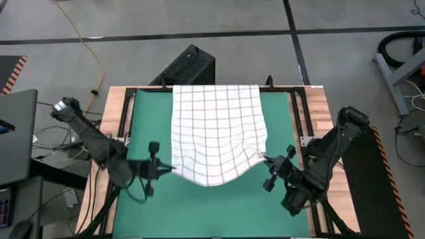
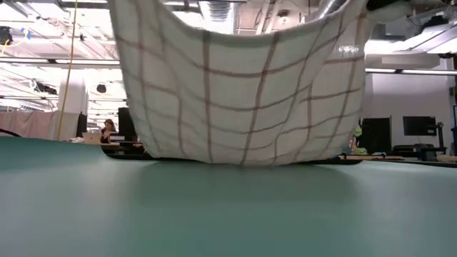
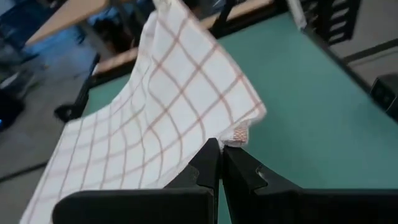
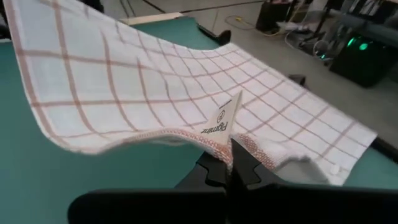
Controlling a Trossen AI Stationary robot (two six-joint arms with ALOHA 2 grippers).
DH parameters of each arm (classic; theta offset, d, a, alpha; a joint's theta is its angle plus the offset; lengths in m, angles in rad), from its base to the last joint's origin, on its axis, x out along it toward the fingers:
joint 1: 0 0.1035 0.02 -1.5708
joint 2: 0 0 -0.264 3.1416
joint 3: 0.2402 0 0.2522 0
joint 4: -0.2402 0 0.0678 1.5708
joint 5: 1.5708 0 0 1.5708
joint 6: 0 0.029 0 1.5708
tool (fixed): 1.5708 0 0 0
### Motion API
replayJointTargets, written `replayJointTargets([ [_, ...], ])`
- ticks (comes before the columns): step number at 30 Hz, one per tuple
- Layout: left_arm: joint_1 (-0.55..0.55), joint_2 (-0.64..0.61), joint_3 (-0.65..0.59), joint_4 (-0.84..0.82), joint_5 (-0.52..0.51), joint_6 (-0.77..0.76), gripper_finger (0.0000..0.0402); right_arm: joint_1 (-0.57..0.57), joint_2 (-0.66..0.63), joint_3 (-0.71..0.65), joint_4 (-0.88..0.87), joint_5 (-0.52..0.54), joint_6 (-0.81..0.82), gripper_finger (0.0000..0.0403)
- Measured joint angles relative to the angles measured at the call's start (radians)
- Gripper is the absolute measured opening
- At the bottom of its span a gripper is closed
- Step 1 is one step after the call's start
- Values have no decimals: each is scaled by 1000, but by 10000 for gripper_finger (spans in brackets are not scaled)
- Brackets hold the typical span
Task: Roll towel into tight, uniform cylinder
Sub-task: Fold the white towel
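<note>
With both grippers, left (image 1: 170, 168) and right (image 1: 264, 159), pinched shut on the towel (image 1: 217, 126) corners, we judge rolling not yet started; next, draw the towel back and lower that lifted edge flat onto the mat.

A grey concrete floor (image 1: 219, 16) surrounds the work table, crossed by dark seams. A yellow cable (image 1: 89, 50) snakes over it from the far left toward the table's corner. The table itself has a wooden top (image 1: 113, 126) with a black frame, covered by a green mat (image 1: 219, 206). Beyond its far edge a black box-like case (image 1: 186, 66) stands on the floor. At the right a grey metal stand (image 1: 398, 66) carries black hoses. Level across the table, the room is a large open hall with ceiling ducts (image 2: 235, 11), long strip lights (image 2: 410, 71), a seated person (image 2: 108, 130) at a far desk, and dark monitors (image 2: 420, 126) against the right wall.
</note>
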Motion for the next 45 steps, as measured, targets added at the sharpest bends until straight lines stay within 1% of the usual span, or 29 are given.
replayJointTargets([
  [3, -87, 80, 0, 0, -86, -117, 0, 18, 32, 0, 26, -46, 43, 6],
  [7, -175, 182, 0, 35, -156, -263, 0, 53, 98, 0, 98, -85, 92, 6],
  [11, -271, 262, 0, 105, -258, -401, 0, 98, 166, 0, 189, -88, 160, 6],
  [13, -313, 295, 0, 156, -308, -444, 0, 117, 193, 2, 231, -88, 185, 6],
  [16, -368, 332, 1, 221, -358, -480, 0, 128, 215, 36, 189, -91, 183, 6],
  [18, -399, 355, 17, 222, -365, -515, 0, 126, 213, 74, 190, -125, 148, 6],
  [20, -425, 376, 49, 212, -382, -549, 0, 139, 213, 108, 210, -130, 117, 6],
  [22, -447, 394, 86, 210, -407, -547, 0, 156, 214, 139, 262, -115, 55, 6],
  [25, -478, 407, 137, 192, -445, -494, 0, 179, 214, 178, 337, -110, -55, 6],
  [28, -501, 411, 169, 189, -490, -455, 0, 187, 214, 200, 399, -103, -131, 6],
  [30, -518, 412, 179, 189, -521, -437, 0, 187, 214, 210, 419, -66, -183, 6],
  [32, -530, 411, 182, 186, -572, -394, 0, 179, 214, 223, 394, -12, -232, 6],
  [34, -541, 411, 182, 151, -653, -343, 0, 161, 210, 243, 339, 51, -267, 6],
  [36, -547, 412, 182, 85, -739, -327, 0, 129, 199, 266, 265, 110, -288, 6],
  [38, -544, 408, 182, -17, -816, -347, 0, 85, 188, 286, 182, 167, -291, 7],
  [39, -537, 402, 182, -81, -831, -382, 0, 59, 183, 293, 143, 187, -292, 7],
  [42, -487, 366, 182, -295, -822, -561, 0, -40, 164, 301, 46, 182, -293, 7],
  [45, -400, 324, 182, -520, -750, -731, 0, -151, 149, 302, -31, 124, -290, 7],
])
